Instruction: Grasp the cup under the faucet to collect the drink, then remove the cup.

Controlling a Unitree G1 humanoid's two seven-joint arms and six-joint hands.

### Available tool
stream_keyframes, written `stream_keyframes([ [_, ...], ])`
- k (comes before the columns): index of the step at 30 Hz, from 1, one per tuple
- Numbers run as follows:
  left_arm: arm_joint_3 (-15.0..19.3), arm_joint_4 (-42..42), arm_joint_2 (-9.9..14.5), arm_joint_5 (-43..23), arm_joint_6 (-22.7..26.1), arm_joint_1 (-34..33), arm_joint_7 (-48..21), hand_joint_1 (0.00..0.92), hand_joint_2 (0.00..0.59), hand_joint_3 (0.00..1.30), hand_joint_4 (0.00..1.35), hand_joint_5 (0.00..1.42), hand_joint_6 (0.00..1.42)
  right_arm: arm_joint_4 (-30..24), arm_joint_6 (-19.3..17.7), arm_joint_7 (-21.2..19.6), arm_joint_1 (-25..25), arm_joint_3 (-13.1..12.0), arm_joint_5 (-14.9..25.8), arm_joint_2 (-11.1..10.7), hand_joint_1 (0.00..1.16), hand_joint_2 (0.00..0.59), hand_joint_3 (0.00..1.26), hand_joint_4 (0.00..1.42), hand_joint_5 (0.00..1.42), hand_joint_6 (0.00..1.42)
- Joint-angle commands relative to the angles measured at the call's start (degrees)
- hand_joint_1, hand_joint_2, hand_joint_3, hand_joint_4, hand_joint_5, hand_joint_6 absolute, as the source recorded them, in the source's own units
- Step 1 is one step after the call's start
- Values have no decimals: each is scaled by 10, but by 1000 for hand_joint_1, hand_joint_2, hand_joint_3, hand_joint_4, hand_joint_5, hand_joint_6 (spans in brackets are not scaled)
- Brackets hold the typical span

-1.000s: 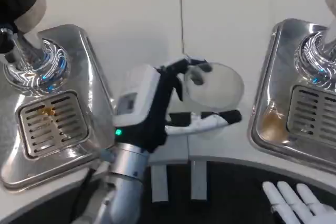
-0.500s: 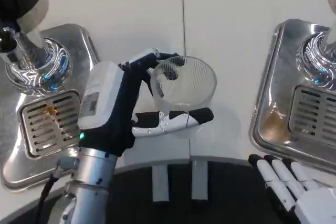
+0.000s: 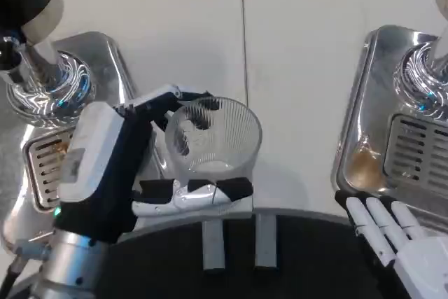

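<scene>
Clear ribbed cup (image 3: 213,138) held upright by left hand (image 3: 115,166), fingers wrapped around its wall, just right of the left drip tray (image 3: 52,162). Faucet (image 3: 35,68) up and to the left of the cup, so next move probably leftward over the grate. Right hand (image 3: 402,243) open, well apart, idle.

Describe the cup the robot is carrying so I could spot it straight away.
Start at the shiny steel drip tray on the left of the white table. Just to its right, the robot's left hand holds a clear ribbed plastic cup, fingers wrapped round its sides. It is the only see-through thing there; everything nearby is metal or white.
</scene>
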Motion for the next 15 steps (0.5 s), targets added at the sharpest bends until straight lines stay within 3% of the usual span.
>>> stream_keyframes([
  [1, 21, -48, 13, -28, -32, 41, -24, 687, 0, 1154, 1115, 1380, 1424, -7, -3, 1, -7, 2, 0, -8, 354, 371, 0, 0, 0, 207],
  [15, 47, -113, 3, -60, -61, 105, -72, 700, 0, 1154, 1115, 1380, 1424, -7, -34, -19, -22, -8, -8, -18, 350, 382, 0, 0, 0, 186],
])
